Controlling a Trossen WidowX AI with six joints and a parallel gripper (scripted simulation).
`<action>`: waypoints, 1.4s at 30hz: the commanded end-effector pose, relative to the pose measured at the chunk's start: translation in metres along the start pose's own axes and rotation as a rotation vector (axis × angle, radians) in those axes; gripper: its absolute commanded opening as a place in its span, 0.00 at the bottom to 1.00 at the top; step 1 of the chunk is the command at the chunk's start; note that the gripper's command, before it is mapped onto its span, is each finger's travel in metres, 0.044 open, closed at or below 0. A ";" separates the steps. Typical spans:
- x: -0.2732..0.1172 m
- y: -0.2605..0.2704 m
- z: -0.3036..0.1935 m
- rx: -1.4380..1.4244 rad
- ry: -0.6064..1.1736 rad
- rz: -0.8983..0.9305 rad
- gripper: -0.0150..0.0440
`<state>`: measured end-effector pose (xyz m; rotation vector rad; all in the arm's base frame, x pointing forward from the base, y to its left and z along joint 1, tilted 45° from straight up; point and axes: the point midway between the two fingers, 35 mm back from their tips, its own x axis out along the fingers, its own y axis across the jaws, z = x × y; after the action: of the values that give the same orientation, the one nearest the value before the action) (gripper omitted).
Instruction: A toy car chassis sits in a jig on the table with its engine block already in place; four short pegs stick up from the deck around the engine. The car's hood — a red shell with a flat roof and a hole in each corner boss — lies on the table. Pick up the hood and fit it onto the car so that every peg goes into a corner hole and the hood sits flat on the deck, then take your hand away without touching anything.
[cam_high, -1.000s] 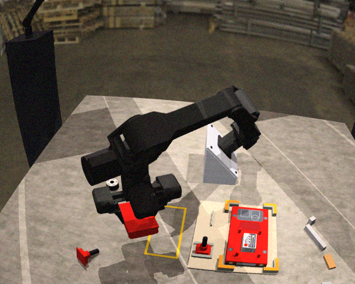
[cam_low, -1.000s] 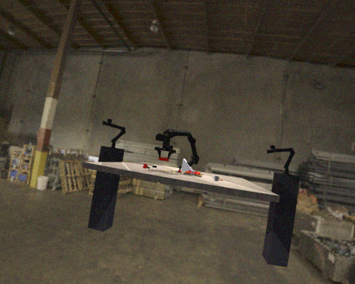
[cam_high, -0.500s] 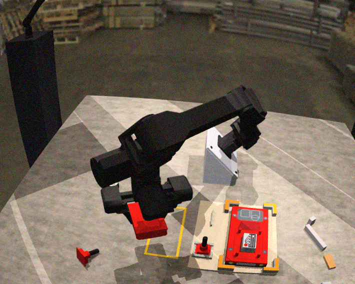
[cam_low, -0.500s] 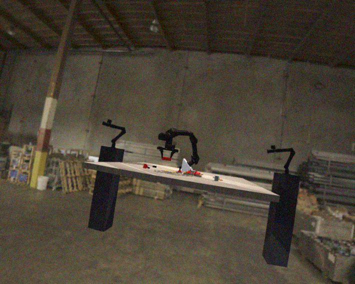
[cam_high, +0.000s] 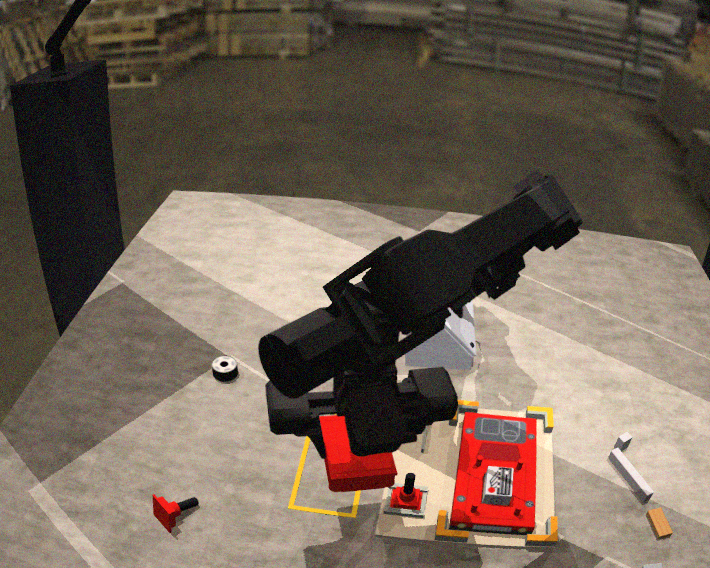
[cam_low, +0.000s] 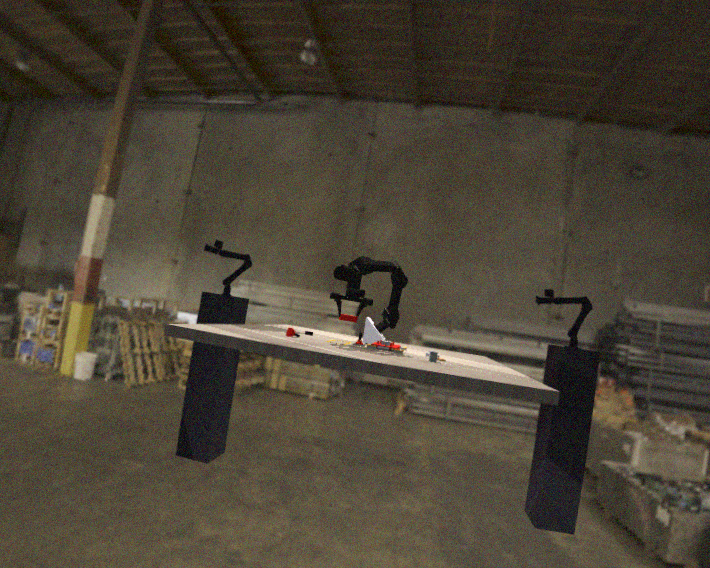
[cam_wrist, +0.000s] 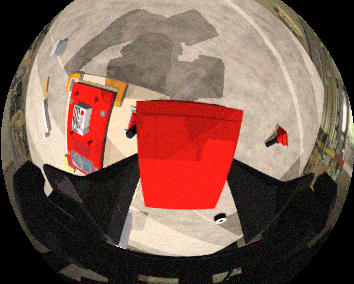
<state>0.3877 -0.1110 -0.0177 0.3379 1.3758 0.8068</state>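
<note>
The red hood (cam_high: 362, 470) (cam_low: 348, 318) (cam_wrist: 190, 180) hangs in the air, roof up, above and left of the jig in the top view. My gripper (cam_low: 348, 313) (cam_wrist: 185, 160) is shut on its two sides; the fingers are mostly hidden in the top view. The red chassis (cam_high: 467, 482) (cam_wrist: 100, 125) sits in the jig (cam_high: 545, 473) between orange and yellow corner brackets. The engine block (cam_high: 497, 485) (cam_wrist: 81, 120) stands on the deck, with short red pegs around it. The hood's corner holes are hidden.
A red part with a black handle (cam_high: 407, 498) stands on the jig board beside the chassis. A similar part (cam_high: 167, 512) (cam_wrist: 281, 137) lies far left. A spool (cam_high: 225, 368) (cam_wrist: 220, 218), grey wedge (cam_high: 435, 350) (cam_low: 371, 332), yellow outline (cam_high: 299, 473), grey bar (cam_high: 630, 475) and orange block (cam_high: 659, 522) are around.
</note>
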 end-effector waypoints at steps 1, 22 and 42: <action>-0.004 0.019 0.008 0.031 -0.008 -0.003 0.25; -0.002 0.115 0.025 0.230 -0.006 0.008 0.25; 0.005 0.176 0.024 0.356 -0.001 0.024 0.25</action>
<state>0.3569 0.0192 0.0974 0.6211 1.5192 0.5827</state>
